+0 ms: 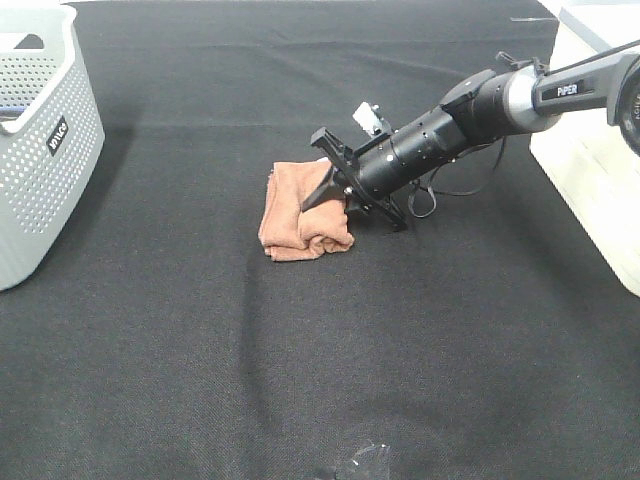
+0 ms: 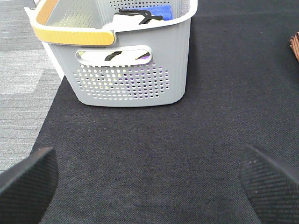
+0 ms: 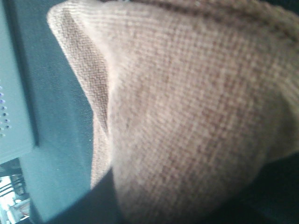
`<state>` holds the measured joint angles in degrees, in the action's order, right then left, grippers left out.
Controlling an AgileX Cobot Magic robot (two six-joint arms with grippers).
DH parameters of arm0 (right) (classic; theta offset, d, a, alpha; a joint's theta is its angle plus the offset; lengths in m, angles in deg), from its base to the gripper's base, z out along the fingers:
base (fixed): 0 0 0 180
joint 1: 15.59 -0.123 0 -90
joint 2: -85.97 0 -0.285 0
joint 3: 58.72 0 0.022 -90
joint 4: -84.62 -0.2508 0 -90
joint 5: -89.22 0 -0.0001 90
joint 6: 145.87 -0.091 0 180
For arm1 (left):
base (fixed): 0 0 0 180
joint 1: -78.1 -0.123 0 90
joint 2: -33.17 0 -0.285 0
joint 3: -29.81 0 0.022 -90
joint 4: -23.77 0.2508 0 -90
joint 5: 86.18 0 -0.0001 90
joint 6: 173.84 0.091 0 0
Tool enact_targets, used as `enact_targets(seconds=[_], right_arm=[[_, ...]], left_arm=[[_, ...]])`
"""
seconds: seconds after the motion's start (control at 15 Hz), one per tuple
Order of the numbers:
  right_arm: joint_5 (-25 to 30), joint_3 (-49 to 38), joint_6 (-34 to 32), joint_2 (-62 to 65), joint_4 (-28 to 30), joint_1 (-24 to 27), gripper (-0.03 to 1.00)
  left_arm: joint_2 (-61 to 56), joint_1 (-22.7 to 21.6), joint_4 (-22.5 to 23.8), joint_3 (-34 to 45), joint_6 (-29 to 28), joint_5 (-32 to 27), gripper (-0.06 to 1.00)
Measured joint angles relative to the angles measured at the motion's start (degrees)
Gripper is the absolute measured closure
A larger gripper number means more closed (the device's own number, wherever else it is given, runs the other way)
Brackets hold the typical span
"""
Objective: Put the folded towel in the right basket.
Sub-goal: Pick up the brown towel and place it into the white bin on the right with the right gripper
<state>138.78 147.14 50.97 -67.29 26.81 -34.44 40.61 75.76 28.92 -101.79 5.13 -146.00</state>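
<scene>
The black desk (image 1: 300, 380) is carrying a grey basket (image 1: 40, 150) at its left edge and a white basket (image 1: 590, 190) at its right. The right arm (image 1: 480, 110) is slanting down toward the middle, where the folded towel (image 1: 295, 215) is lying, well apart from both baskets. The right pincer (image 1: 335, 198) is pressing into the towel; I cannot tell whether it is clamped. The left pincer (image 2: 149, 186) is hovering with its fingers wide apart.

Remote operator's view: I read "PIPER" in white on the right arm (image 1: 575, 90), well apart from the grey basket (image 1: 40, 190), whose small black label (image 1: 58, 135) is too blurred to read.
</scene>
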Motion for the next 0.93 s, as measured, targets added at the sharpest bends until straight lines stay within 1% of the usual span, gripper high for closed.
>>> enact_targets(seconds=[0.13,0.27,0.4,0.53,0.6,0.67,0.73,0.8,0.93], right_arm=[[-0.2,0.1,0.0,0.4,0.5,0.0,0.76],[0.5,1.1,0.0,1.3,2.9,0.0,0.76],[4.5,4.3,-0.5,3.6,5.0,0.0,0.76],[8.5,10.0,-1.8,8.0,7.8,-0.1,0.76],[10.1,12.9,-3.0,10.3,11.3,-0.1,0.76],[14.0,17.5,-6.5,12.8,18.9,-0.1,0.76],[17.3,21.1,-8.1,13.8,25.0,-0.1,0.76],[19.2,24.4,-9.1,14.7,30.7,-0.1,0.76],[19.6,28.4,-9.5,18.6,41.7,0.1,0.76]], left_arm=[[0.0,0.0,0.0,0.0,0.0,0.0,-0.04],[0.0,0.0,0.0,0.0,0.0,0.0,-0.04],[0.0,0.0,0.0,0.0,0.0,0.0,-0.04],[0.0,0.0,0.0,0.0,0.0,0.0,-0.04],[0.0,0.0,0.0,0.0,0.0,0.0,-0.04],[0.0,0.0,0.0,0.0,0.0,0.0,-0.04],[0.0,0.0,0.0,0.0,0.0,0.0,-0.04],[0.0,0.0,0.0,0.0,0.0,0.0,-0.04],[0.0,0.0,0.0,0.0,0.0,0.0,-0.04]])
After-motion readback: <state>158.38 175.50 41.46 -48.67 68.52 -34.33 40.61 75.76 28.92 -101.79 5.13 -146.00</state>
